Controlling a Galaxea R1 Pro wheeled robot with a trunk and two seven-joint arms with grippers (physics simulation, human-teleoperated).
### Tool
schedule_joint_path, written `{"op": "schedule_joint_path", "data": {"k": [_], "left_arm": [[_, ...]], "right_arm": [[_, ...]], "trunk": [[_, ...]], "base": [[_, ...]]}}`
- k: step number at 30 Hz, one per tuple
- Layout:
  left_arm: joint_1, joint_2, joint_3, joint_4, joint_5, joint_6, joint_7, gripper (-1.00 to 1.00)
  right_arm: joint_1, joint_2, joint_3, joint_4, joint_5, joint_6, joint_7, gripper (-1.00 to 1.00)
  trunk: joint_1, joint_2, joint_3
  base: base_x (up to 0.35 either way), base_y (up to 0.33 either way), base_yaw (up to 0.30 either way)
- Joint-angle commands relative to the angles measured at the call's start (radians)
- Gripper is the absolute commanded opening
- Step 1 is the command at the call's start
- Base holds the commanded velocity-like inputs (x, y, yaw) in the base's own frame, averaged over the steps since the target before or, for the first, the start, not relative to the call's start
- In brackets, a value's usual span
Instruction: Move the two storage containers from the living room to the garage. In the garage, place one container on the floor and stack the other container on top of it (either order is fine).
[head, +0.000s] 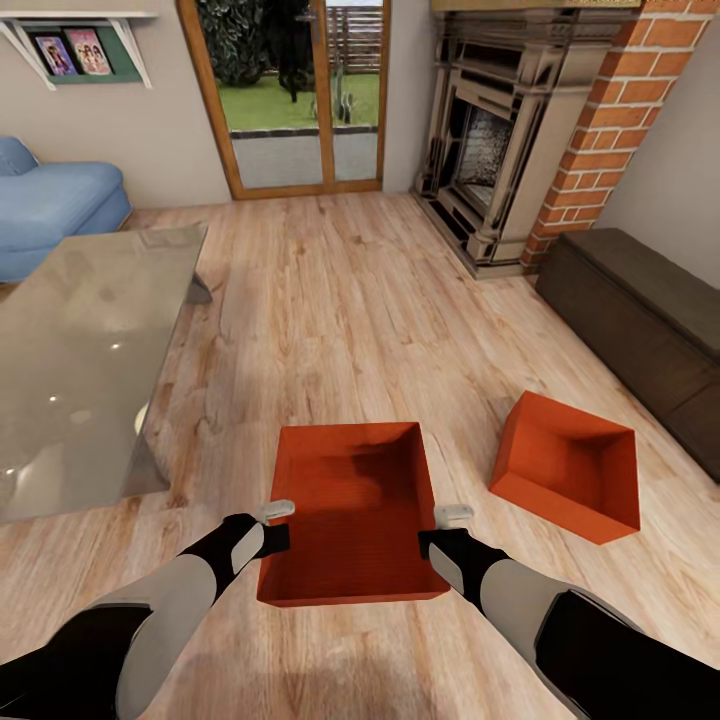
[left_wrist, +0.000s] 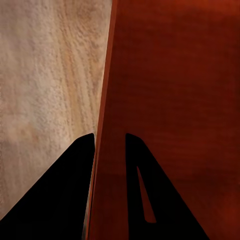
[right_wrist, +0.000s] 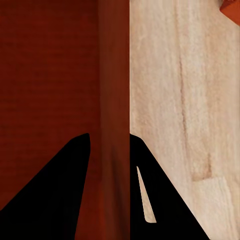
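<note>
Head view puts you in the living room, over the light wood plank floor (head: 340, 290), with the glass table (head: 80, 350) on your left, the blue sofa (head: 50, 200) behind it, the brick fireplace (head: 520, 130) ahead on your right and a dark low cabinet (head: 640, 310) along the right wall. Of the two storage containers, the nearer orange-red bin (head: 350, 510) sits directly in front of you between both arms, open side up, while the second bin (head: 570, 465) rests on the floor close to its right, turned at an angle. Your left gripper (head: 272, 522) straddles the near bin's left wall and your right gripper (head: 450, 525) straddles its right wall, so you appear set for a two-armed lift by opposite walls, which should keep it level. In the left wrist view the fingers (left_wrist: 75, 190) sit either side of that wall, one outside and one inside; the right wrist view shows the same. Whether either gripper is actually clamping the wall, I cannot tell. Both bins are still far from the garage.
</note>
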Motion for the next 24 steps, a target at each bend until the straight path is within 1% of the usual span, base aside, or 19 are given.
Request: {"op": "schedule_joint_path", "data": {"k": [1,24], "left_arm": [[0.000,0.000,0.005,0.001,0.001,0.007,0.010,-1.00],[0.000,-0.001,0.005,0.001,0.001,0.007,0.010,-1.00]], "right_arm": [[0.000,-0.001,0.012,-0.008,0.003,0.005,0.008,-1.00],[0.000,-0.001,0.012,-0.008,0.003,0.002,0.008,-1.00]], "trunk": [[-0.004,0.007,0.003],[-0.092,0.168,0.075]], "base": [[0.000,0.000,0.000],[0.000,0.000,0.000]]}}
